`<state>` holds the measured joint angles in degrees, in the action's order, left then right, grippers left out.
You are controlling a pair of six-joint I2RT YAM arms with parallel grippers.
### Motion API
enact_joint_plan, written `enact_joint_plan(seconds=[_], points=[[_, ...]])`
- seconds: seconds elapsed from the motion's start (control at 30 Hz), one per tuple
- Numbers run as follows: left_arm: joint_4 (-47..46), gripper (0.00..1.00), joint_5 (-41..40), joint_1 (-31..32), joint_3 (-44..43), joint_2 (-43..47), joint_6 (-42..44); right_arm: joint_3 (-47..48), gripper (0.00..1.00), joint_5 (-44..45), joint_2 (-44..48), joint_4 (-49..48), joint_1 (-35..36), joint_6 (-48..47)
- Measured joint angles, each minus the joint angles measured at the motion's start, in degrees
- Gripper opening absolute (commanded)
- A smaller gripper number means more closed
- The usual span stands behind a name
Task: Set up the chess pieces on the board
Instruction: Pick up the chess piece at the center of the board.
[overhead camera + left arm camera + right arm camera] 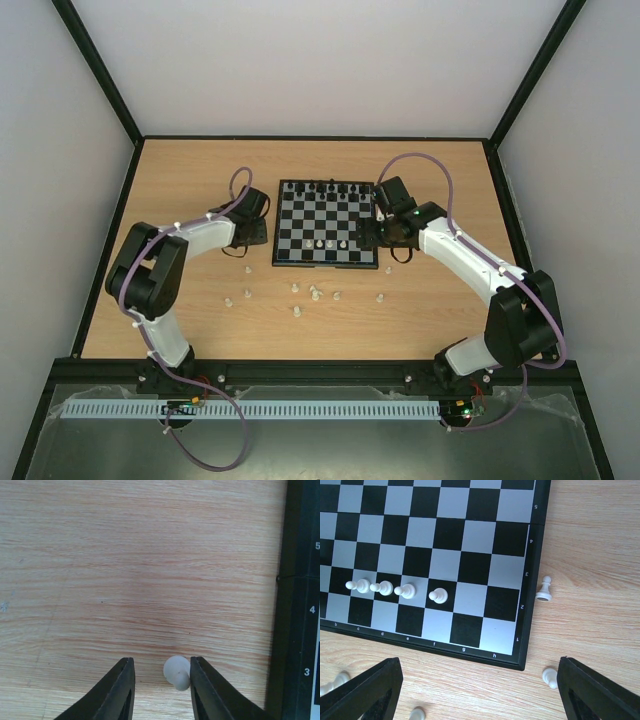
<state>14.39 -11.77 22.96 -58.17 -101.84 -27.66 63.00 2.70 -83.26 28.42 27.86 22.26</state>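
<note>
Currently one white pawn (176, 672) sits on the worktop (125, 580) near the board (295, 630), between the half-open fingers of the left hand (161, 666), touching only one. Centre it before squeezing, I'd say. The right hand (479, 664) hangs wide open, empty.

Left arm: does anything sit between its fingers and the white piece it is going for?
Nothing visible does. The white piece sits on the table between the fingers of the left gripper, touching the finger nearer the board, with an open gap to the other finger.
</note>
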Motion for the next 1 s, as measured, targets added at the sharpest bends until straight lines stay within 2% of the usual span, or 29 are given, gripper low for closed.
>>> enact_joint_plan(seconds=[0.27,0.4,1.0], points=[[-0.4,0.14,0.4,0.0,0.0,-1.1,0.1,0.0,0.85,-0.3,0.0,0.0,0.0,0.0],[-0.5,0.10,0.4,0.0,0.0,-1.6,0.3,-0.1,0.84,-0.5,0.0,0.0,0.0,0.0],[1.1,0.06,0.4,3.0,-0.1,1.3,0.2,-0.2,0.84,-0.7,0.0,0.0,0.0,0.0]])
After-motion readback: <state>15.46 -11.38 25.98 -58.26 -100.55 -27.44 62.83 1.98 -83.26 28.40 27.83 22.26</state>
